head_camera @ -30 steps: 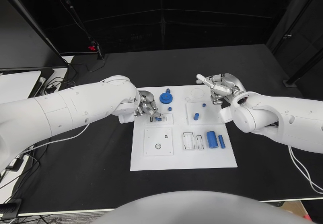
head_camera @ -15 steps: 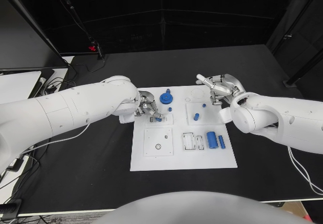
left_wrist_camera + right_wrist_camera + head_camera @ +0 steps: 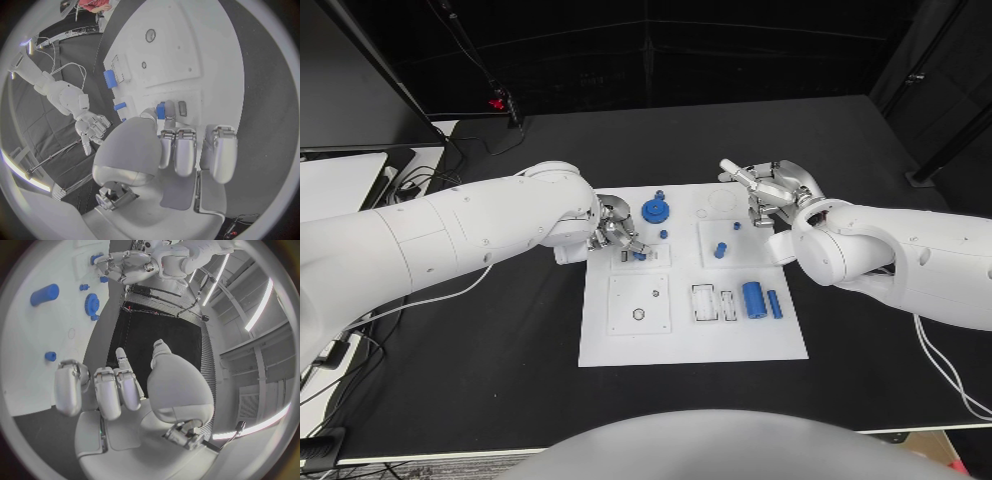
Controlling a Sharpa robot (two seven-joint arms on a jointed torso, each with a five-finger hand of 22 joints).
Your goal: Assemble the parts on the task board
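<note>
A: Several blue parts are lying on the task board: a gear near its far edge, a small peg in the middle, and two cylinders toward its right side, beside a pair of open slots.

B: And which one is being worked on?

A: One more small blue piece, at the board's left edge. The left hand is hovering right over it, fingers curled down close together around it. From the left wrist view the piece is sitting at the fingertips, next to a small rectangular recess. Whether it is truly pinched or only touched, I cannot tell.

B: What is the right hand doing?

A: The right hand is hanging over the board's far right corner, most fingers curled and holding nothing.

B: So the step in hand?

A: I am judging that the left hand is seating that small piece into its place on the board's left side. Next it is calling for a careful line-up over the recess and a straight press down, then a release without dragging the piece askew.
</note>
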